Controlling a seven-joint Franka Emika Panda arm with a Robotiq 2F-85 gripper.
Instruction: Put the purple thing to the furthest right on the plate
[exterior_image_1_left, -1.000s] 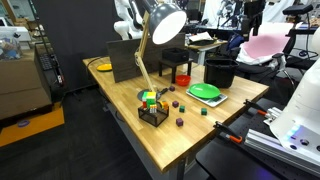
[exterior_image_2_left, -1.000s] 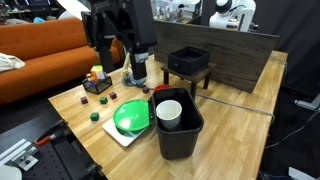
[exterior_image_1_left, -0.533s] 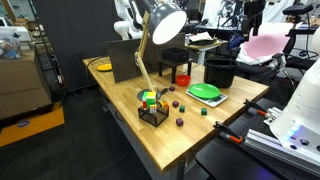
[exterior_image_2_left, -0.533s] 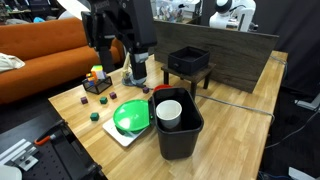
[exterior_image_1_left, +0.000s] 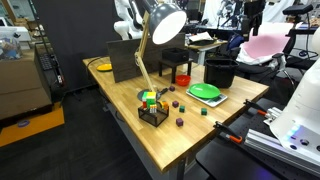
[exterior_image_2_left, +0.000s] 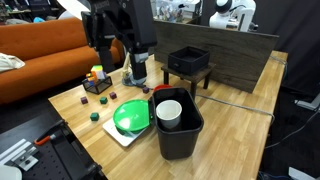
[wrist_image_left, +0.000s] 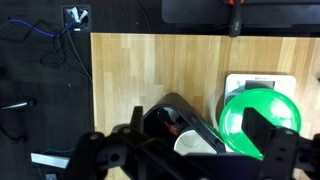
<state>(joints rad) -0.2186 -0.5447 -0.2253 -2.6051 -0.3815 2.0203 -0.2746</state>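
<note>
The small purple block (exterior_image_1_left: 179, 122) lay on the table (exterior_image_1_left: 120, 100) near its edge, apart from the green plate (exterior_image_1_left: 207, 91); it looked light, rigid and smooth, best pinched across two flat opposite faces by the fingers (wrist_image_left: 270, 135), which hung wide apart and empty.

On the table (exterior_image_2_left: 235, 110), the plate (exterior_image_2_left: 128, 118) rests on a kitchen scale (exterior_image_2_left: 122, 138), just beside the bucket (exterior_image_2_left: 182, 135). A cup (exterior_image_2_left: 169, 111) stands inside the bucket. Several small blocks (exterior_image_1_left: 179, 122) lie scattered on the table between the plate and the lamp (exterior_image_1_left: 165, 22). In the wrist view, the plate lies right of the bucket.
</note>
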